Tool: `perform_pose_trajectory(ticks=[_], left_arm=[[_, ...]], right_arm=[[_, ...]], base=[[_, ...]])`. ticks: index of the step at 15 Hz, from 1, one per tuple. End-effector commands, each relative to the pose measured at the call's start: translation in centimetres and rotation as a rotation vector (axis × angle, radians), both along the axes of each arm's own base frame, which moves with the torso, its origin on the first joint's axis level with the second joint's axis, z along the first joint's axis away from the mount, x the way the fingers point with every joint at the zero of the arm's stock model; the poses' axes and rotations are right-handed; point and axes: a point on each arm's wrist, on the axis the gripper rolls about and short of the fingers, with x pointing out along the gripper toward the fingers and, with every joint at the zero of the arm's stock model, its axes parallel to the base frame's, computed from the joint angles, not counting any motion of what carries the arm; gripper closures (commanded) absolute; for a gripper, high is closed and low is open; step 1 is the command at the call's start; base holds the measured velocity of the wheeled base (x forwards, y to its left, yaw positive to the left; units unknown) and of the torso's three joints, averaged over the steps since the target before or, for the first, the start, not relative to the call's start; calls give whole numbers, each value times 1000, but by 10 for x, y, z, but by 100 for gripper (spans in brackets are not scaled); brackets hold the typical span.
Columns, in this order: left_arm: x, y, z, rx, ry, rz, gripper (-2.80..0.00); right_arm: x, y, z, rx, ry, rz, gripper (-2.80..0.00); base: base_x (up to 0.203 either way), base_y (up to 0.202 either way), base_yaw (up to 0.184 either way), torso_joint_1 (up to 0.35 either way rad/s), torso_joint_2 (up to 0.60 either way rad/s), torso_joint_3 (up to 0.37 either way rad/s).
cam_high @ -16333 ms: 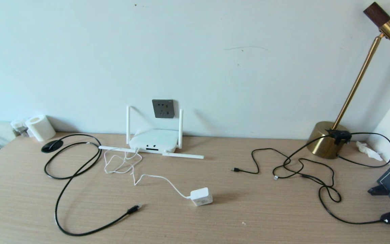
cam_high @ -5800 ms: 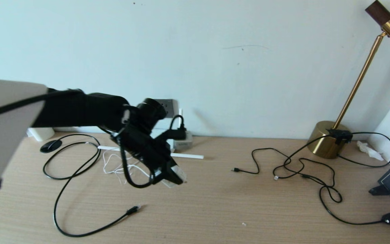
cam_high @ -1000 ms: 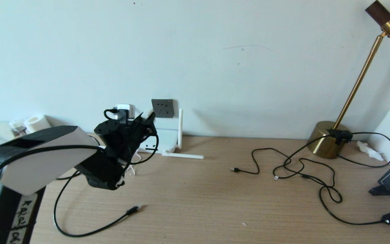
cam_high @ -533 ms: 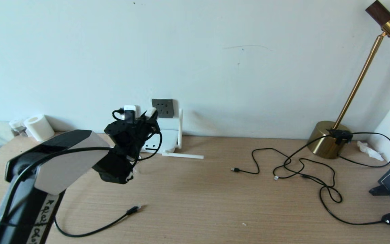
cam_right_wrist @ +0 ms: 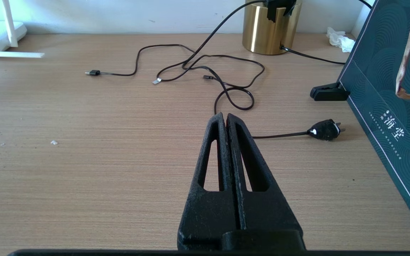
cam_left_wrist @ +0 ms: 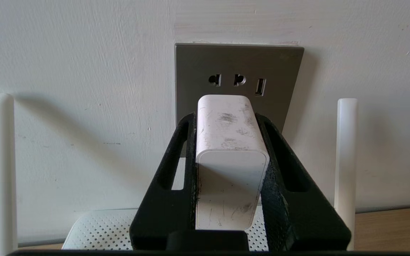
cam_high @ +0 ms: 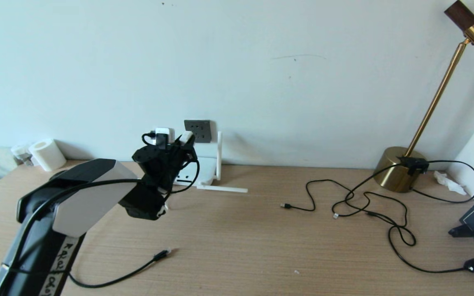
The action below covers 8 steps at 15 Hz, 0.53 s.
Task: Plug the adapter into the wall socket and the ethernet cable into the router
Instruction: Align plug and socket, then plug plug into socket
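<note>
White adapter (cam_left_wrist: pixel 230 167) held level before the grey wall socket (cam_left_wrist: pixel 239 76), above the white router (cam_high: pixel 204 168).

The router (cam_high: pixel 204 170) sits on the tabletop (cam_high: pixel 261 246) against the wall, directly below the wall socket (cam_high: pixel 198 130). The ethernet cable (cam_high: pixel 113 279) lies before it; a lamp (cam_high: pixel 397 174) stands far right.

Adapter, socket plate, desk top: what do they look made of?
Adapter, held by the left end effector: looks like white matte plastic, moulded rounded corners, grey scuffs. Wall socket: dark grey plate with a faint satin sheen, plastic or brushed metal, can't tell. Desk: light wood-grain surface, probably laminate; the grain runs very evenly.
</note>
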Motion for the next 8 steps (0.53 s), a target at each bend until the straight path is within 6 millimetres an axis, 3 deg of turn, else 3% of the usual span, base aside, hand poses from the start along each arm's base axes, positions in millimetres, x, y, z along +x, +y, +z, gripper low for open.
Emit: perform_pose_trajectory(ticks=[1, 8], left_arm=[[2, -1, 0, -1, -10, -2, 0], [12, -3, 1, 14, -14, 3, 0]], right_arm=[[0, 0, 0, 0, 1, 1, 0], [0, 0, 0, 0, -1, 1, 0]], base=[[0, 0, 0, 0, 0, 0], [0, 0, 0, 0, 0, 0]])
